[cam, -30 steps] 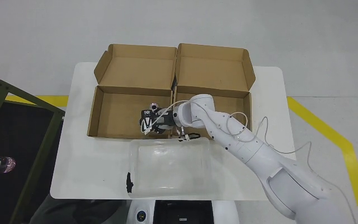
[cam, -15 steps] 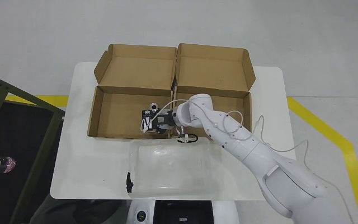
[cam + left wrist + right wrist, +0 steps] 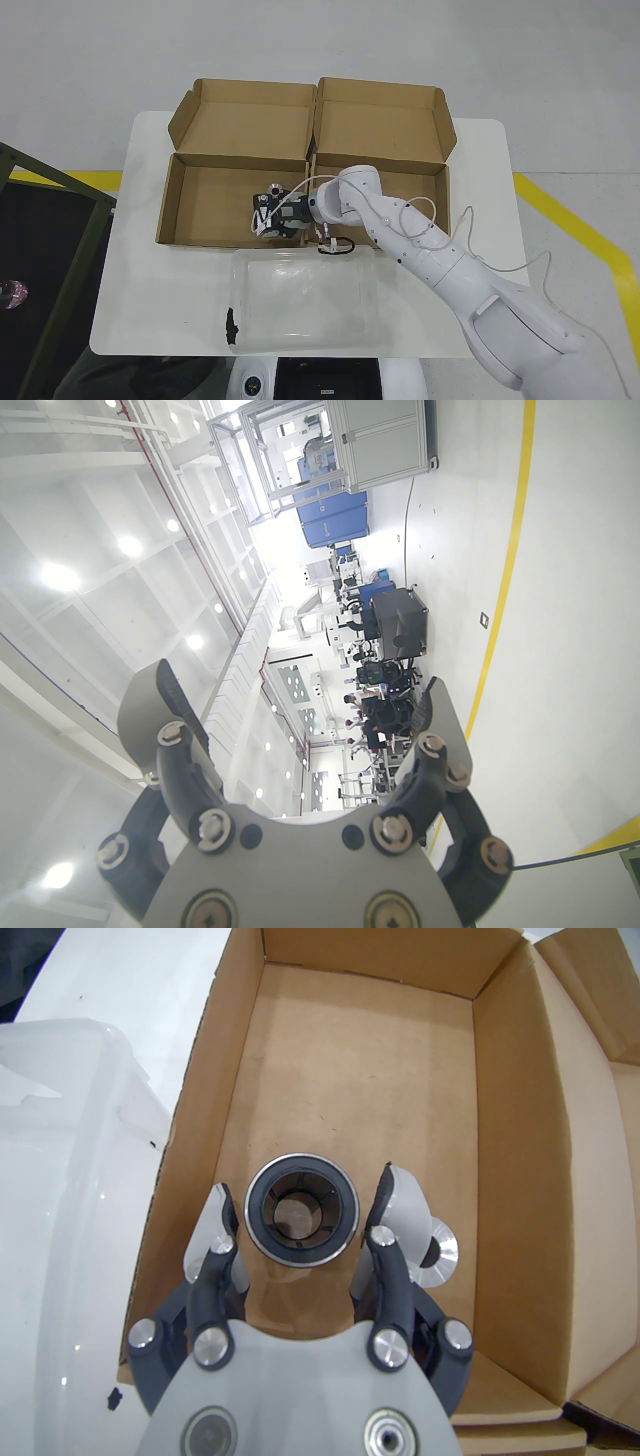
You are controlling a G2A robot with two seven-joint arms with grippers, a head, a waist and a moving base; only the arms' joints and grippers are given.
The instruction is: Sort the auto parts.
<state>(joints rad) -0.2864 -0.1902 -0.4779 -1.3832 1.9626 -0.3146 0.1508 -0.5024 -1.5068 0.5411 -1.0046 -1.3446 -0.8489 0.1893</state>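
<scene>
A black cylindrical sleeve (image 3: 257, 1220) with a metal rim stands upright on the floor of the left cardboard box (image 3: 350, 1053). My right gripper (image 3: 306, 1185) is open, one finger on each side of the sleeve with a small gap to it. A silver disc-shaped part (image 3: 442, 1253) lies on the box floor just outside one finger. In the top view the right gripper (image 3: 262, 217) hangs over the near right corner of the left box (image 3: 205, 205). My left gripper (image 3: 300, 680) is open, holds nothing, and points up into the hall.
A second open cardboard box (image 3: 425, 190) stands to the right of the first, both lids folded back. A clear plastic bin (image 3: 300, 300) sits in front of the boxes, close to the box wall, with a small black speck (image 3: 231, 327) at its left front.
The right gripper has shifted slightly toward the far side inside the left box. Nothing else has moved.
</scene>
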